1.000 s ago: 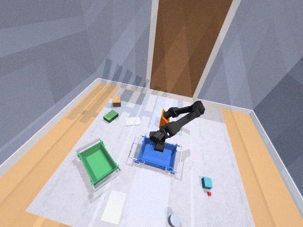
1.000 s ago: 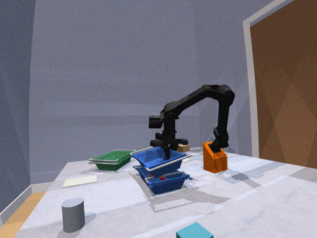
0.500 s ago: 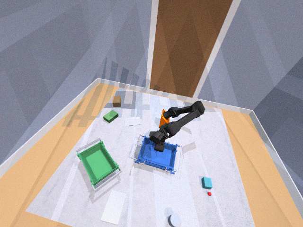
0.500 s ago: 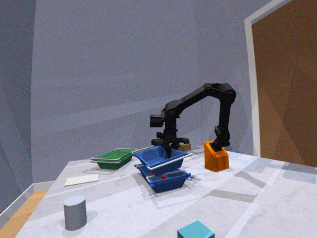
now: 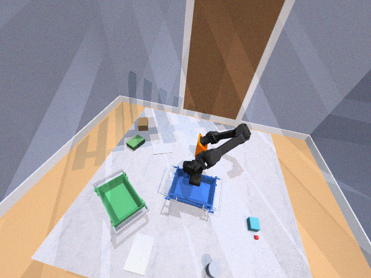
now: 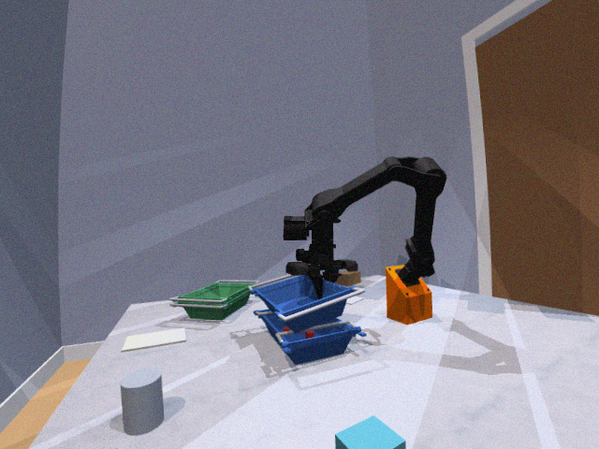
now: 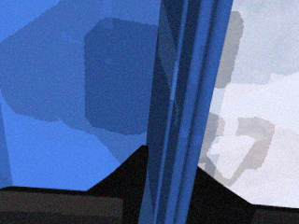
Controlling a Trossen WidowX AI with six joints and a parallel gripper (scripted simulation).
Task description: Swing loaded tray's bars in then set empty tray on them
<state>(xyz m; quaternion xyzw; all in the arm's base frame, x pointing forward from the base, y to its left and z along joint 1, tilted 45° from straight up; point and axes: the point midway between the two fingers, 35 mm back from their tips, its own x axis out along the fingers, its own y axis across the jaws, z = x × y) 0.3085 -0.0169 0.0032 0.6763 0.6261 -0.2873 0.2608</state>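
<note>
My gripper (image 5: 195,183) (image 6: 318,294) (image 7: 157,153) is shut on the long side wall of the empty blue tray (image 5: 202,191) (image 6: 290,300) (image 7: 187,93), on the side toward the arm's base. That tray hangs over the loaded blue tray (image 6: 319,349) and looks slightly tilted, the gripped side higher. Its own bars stand out over its ends. Red blocks (image 6: 309,334) show in the loaded tray. Light bar ends (image 5: 203,206) (image 6: 279,337) show inward of that tray's ends; the rest of its bars is mostly hidden. Contact between the upper tray and the bars cannot be told.
A green tray (image 5: 121,198) (image 6: 217,294) with wire bars stands to the left. A grey cylinder (image 5: 213,269) (image 6: 141,403), a cyan cube (image 5: 253,223) (image 6: 370,435) and a small red cube (image 5: 256,237) stand in front. A brown block (image 5: 143,123) and a green block (image 5: 135,142) are at the back left.
</note>
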